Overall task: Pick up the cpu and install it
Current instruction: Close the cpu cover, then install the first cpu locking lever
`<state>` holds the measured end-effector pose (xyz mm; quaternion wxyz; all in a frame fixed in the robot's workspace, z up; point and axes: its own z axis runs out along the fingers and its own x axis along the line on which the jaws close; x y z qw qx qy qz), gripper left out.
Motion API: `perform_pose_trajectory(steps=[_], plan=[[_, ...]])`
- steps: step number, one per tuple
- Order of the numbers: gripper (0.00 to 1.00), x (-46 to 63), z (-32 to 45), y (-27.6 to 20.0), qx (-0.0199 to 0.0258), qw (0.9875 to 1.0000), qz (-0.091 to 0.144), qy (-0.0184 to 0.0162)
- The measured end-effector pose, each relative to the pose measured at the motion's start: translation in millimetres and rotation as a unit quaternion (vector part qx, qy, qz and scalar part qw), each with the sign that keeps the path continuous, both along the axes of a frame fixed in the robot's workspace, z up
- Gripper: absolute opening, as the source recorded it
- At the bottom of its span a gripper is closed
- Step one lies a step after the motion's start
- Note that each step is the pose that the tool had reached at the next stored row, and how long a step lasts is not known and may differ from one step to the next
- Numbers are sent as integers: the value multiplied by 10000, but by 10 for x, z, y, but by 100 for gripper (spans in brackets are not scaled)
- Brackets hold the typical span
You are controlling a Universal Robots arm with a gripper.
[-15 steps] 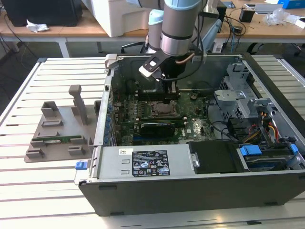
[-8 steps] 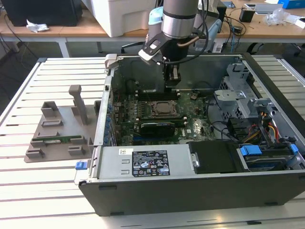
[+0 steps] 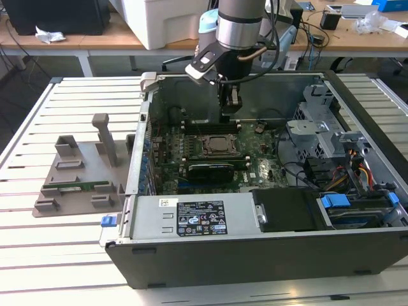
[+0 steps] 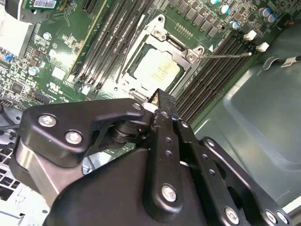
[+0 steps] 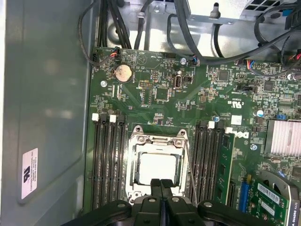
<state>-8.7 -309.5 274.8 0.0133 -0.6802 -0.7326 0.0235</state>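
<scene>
Centre of the exterior view: the clenched, empty hand (image 3: pixel 229 118) hovers above the cpu (image 5: pixel 157 172) in its socket (image 5: pixel 157 138), a chip likely light, stiff and fragile, best held by its edges.

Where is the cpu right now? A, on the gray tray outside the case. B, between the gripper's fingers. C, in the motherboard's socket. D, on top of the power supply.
C: the silvery cpu lies inside the socket frame, with the gripper shut and empty above it.
</scene>
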Motion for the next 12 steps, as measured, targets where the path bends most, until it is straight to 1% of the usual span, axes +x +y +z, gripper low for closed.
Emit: perform_pose_trajectory(steps=[6, 7, 10, 11, 12], plan=[[11, 0, 4, 0, 0, 10000, 0, 0], [11, 0, 4, 0, 0, 10000, 30, 0], [11, 0, 4, 0, -1, 9997, 259, 1], [11, 0, 4, 0, 0, 9994, 354, 0], [11, 0, 4, 0, 0, 9988, 498, 0]])
